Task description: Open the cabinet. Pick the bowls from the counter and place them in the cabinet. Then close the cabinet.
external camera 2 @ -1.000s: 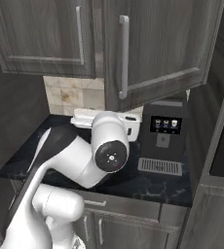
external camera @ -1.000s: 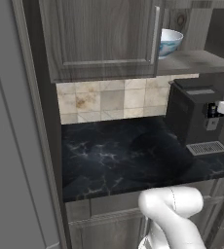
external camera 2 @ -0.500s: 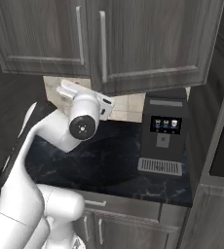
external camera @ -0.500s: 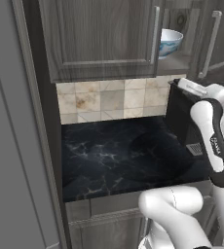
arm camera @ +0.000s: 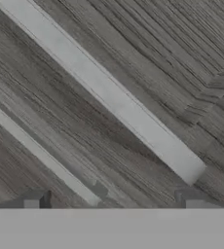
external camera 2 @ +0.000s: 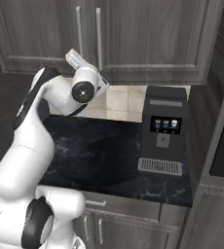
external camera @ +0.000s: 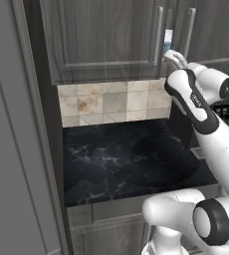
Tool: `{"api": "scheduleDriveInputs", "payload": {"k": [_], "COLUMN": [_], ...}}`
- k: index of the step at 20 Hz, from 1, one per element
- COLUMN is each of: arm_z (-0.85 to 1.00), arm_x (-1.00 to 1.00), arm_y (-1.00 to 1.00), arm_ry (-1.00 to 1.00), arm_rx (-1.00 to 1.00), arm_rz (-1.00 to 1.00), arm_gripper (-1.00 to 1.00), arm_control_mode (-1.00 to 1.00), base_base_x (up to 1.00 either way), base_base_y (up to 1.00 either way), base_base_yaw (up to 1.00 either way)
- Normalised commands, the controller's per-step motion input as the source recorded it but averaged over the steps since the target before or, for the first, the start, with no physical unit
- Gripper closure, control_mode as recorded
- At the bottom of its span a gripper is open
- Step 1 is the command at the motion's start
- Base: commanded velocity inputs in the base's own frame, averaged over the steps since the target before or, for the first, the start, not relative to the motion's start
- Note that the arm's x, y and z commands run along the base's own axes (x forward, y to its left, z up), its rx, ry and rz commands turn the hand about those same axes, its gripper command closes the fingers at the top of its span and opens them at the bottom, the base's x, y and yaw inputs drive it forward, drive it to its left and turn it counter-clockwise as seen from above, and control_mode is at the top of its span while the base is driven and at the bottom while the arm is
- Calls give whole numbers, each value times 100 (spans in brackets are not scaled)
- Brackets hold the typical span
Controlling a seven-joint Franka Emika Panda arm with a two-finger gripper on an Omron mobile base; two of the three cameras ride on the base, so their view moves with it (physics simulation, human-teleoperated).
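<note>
Dark wood-grain fronts close off the wall above the counter (external camera: pixel 131 164), whose black veined slab runs back to a beige tiled backsplash (external camera: pixel 111 102); there the cabinet (external camera 2: pixel 148 39) hangs with both panelled doors almost shut, its two silver bar handles (external camera 2: pixel 98 36) side by side at the middle seam. A thin gap at that seam may remain in the left base view, so the doors may not seat fully. The gripper (arm camera: pixel 114 202), jaws wide and holding nothing, faces those handles closely and could snag one.
</note>
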Motion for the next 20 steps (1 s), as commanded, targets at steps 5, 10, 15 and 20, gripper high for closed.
{"api": "scheduleDriveInputs", "payload": {"k": [5, 10, 15, 20], "arm_z": [0, -23, -58, -59], "arm_x": [94, 88, 66, 19], "arm_y": [0, 18, 81, 100], "arm_ry": [1, -16, -44, 7], "arm_rx": [46, 44, 18, -64], "arm_rz": [13, 10, 1, -1], "arm_gripper": [-100, -100, -100, -100], "arm_control_mode": [-100, -100, -100, -100], "base_base_x": [0, 0, 0, 0], "base_base_y": [0, 0, 0, 0], "base_base_yaw": [0, 0, 0, 0]}}
